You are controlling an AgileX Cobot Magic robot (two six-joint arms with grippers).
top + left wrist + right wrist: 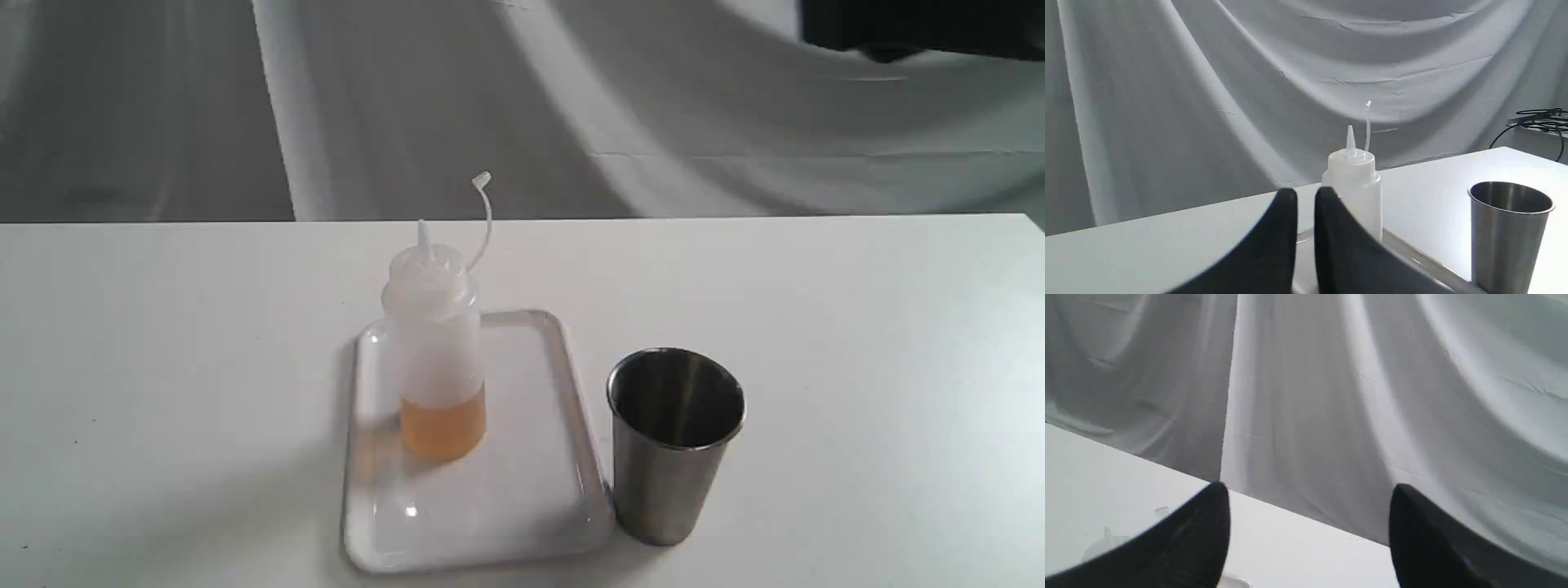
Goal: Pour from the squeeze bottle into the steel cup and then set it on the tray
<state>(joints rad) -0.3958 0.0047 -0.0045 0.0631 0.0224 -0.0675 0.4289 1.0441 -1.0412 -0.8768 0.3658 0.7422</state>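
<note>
The squeeze bottle [437, 351] stands upright on the white tray [506, 506], with amber liquid in its bottom part and its cap strap curling up behind the nozzle. The steel cup [673, 449] stands on the table just right of the tray, touching or nearly touching its rim. Neither gripper shows in the exterior view. In the left wrist view my left gripper [1305, 194] is shut with nothing in it, a short way back from the bottle [1357, 179]; the cup [1506, 237] is off to one side. My right gripper [1308, 490] is about half open and empty over the table.
A white table [163, 367] carries everything, and its far edge meets a draped grey cloth backdrop [571, 106]. A dark shape [922, 28] sits at the top right of the exterior view. Black cables [1539, 118] lie beyond the table's corner.
</note>
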